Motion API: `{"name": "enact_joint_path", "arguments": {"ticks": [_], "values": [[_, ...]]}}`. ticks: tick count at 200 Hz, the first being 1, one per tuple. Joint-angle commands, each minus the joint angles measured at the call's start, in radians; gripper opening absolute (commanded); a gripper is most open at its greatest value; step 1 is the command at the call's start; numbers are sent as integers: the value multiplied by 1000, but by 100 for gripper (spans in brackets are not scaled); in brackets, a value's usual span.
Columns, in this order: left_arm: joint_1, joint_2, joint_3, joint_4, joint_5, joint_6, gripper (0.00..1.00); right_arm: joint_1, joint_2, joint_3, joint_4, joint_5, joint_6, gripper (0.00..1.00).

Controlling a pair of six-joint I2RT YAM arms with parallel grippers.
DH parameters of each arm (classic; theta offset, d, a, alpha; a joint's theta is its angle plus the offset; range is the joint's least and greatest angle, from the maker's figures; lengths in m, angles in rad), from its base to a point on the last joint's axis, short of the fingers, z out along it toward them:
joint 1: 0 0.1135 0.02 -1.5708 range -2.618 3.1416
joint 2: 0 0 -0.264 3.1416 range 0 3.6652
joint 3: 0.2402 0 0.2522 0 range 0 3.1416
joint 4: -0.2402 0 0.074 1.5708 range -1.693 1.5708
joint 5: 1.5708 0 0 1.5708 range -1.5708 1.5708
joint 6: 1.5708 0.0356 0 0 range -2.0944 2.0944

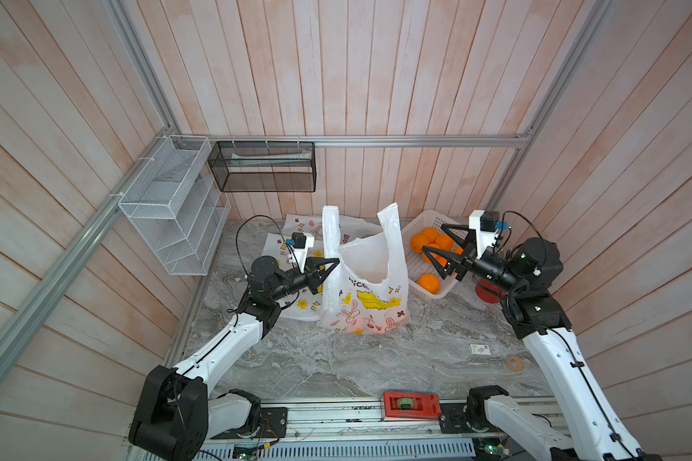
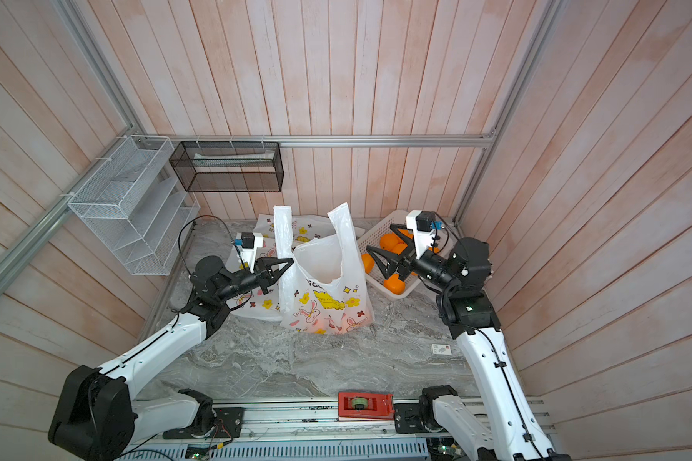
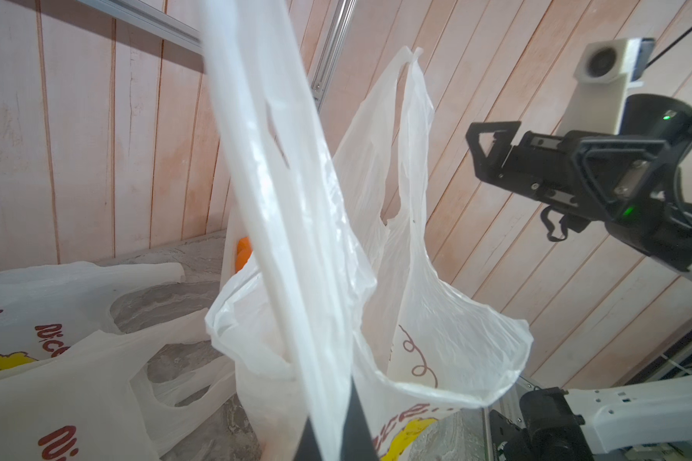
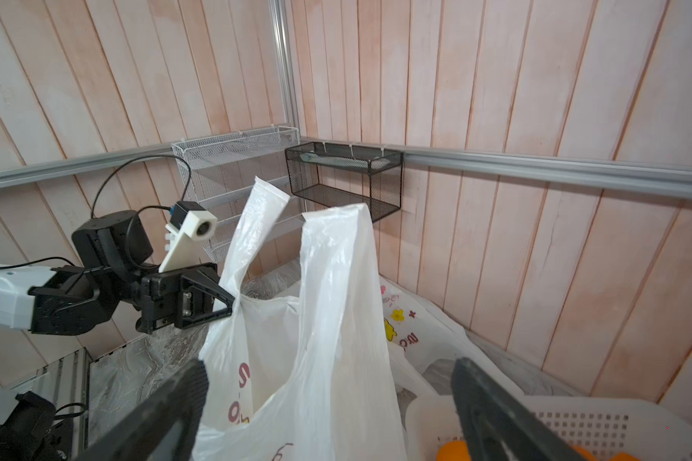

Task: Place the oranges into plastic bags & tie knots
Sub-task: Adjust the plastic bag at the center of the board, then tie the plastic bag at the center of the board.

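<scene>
White printed bag [image 1: 366, 287] stands mid-table, its left handle [image 1: 330, 231] pinched in the closed left gripper [image 1: 335, 261]. Right gripper [image 1: 433, 238] hangs wide open, empty, just right of the right handle [image 1: 390, 227], over the oranges [image 1: 428, 282] in the basket [image 1: 420, 223].

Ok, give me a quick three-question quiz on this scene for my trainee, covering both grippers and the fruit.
1. True or false: the left gripper is shut on the upright white translucent plastic bag.
2. The right gripper is: A) open and empty, B) shut and empty, C) shut on the bag.
3. Fill in: the small round bright oranges outside the bag lie in the white perforated plastic ____.

Key: 1 true; 2 A; 3 basket.
</scene>
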Motion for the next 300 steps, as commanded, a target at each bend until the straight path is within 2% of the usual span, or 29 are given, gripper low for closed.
{"name": "enact_joint_path", "arguments": {"ticks": [1,36,78,148,258,275,300], "values": [[6,-17,-3,-13,32,28,0,-28,-2,-74,95,-93,-64,98],[7,-11,7,-25,38,55,0,-28,26,-178,265,-148,-117,98],[7,4,20,-31,52,70,0,-2,114,-204,403,-199,-171,98],[7,24,37,-39,66,78,0,94,321,-89,451,-244,-238,98],[13,52,65,-54,69,89,0,197,593,107,476,-267,-241,98],[17,54,68,-52,67,89,0,209,619,127,479,-263,-238,97],[23,54,69,-54,66,89,0,220,654,167,457,-276,-229,86]]}}
